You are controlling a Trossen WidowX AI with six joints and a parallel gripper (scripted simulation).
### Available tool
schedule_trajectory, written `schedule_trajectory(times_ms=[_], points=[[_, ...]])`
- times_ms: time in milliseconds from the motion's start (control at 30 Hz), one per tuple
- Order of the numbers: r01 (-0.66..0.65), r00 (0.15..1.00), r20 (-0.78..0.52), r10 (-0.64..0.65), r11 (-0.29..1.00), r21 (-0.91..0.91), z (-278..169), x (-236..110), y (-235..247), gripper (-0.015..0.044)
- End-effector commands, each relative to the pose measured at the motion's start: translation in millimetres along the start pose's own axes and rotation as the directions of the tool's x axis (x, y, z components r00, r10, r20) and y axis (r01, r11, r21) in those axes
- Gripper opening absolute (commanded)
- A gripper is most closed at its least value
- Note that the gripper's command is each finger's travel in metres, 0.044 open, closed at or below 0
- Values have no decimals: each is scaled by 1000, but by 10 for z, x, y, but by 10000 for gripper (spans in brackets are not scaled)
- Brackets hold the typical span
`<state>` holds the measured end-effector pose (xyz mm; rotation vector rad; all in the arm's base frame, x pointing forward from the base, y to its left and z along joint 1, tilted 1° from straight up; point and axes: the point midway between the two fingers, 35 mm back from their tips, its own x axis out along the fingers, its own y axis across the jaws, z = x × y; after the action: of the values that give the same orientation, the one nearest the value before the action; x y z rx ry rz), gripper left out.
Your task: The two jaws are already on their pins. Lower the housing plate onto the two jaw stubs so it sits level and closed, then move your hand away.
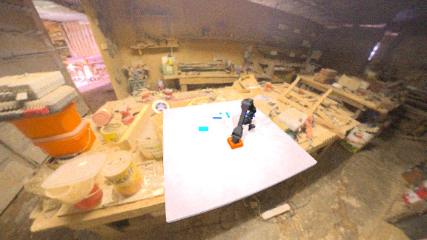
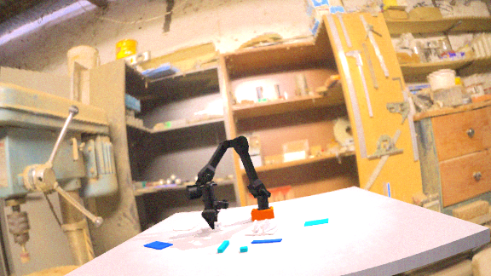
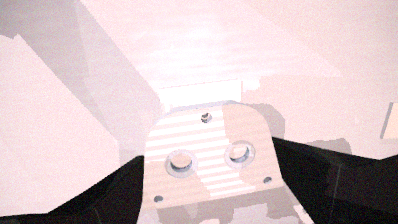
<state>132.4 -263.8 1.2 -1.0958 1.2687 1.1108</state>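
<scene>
The pale housing plate (image 3: 212, 175) fills the lower middle of the wrist view, its face with two large ringed holes and three small ones turned to the camera. My gripper (image 3: 207, 152) (image 2: 212, 227) is shut on it, with one black finger at each side edge. In the top view the gripper (image 1: 252, 127) is low over the white table. A bright white block (image 3: 202, 94) shows just beyond the plate's rounded edge. Pale shapes show below its straight edge; I cannot tell whether they are the jaws. The stubs and pins are not clearly visible, nor is the plate's height or tilt.
A blue square (image 2: 158, 245), a blue strip (image 1: 217, 118) (image 2: 267, 241) and several cyan pieces, one a larger block (image 1: 203, 129) (image 2: 316, 222), lie on the white table (image 1: 222, 185) (image 2: 384, 238). White, pale parts (image 2: 262, 228) lie near the arm's orange base (image 1: 235, 144) (image 2: 262, 214).
</scene>
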Motion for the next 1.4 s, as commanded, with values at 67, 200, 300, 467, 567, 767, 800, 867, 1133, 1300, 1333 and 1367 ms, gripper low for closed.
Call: schedule_trajectory(times_ms=[67, 200, 300, 467, 567, 767, 800, 867, 1133, 1300, 1333, 1367], points=[[5, 1000, -9, -5, 1000, -1, -34, -176, -22, 351], [5, 1000, -10, -5, 1000, -2, -37, -302, -24, 351], [4, 1000, -10, -4, 1000, -3, -37, -398, -22, 351], [4, 1000, -11, -4, 1000, -4, -30, -559, -16, 351], [3, 1000, -11, -3, 1000, -5, -21, -656, -9, 351], [3, 1000, -12, -3, 1000, -2, -12, -704, -9, 351], [3, 1000, -12, -3, 1000, 9, -1, -704, -22, 351], [4, 1000, -11, -4, 999, 50, 40, -705, -67, 351], [8, 1000, -10, -6, 974, 226, 231, -708, -254, 351], [10, 1000, -10, -7, 942, 334, 359, -709, -362, 351], [10, 1000, -10, -7, 935, 355, 385, -710, -382, 351], [10, 1000, -9, -7, 927, 376, 412, -710, -402, 351]])
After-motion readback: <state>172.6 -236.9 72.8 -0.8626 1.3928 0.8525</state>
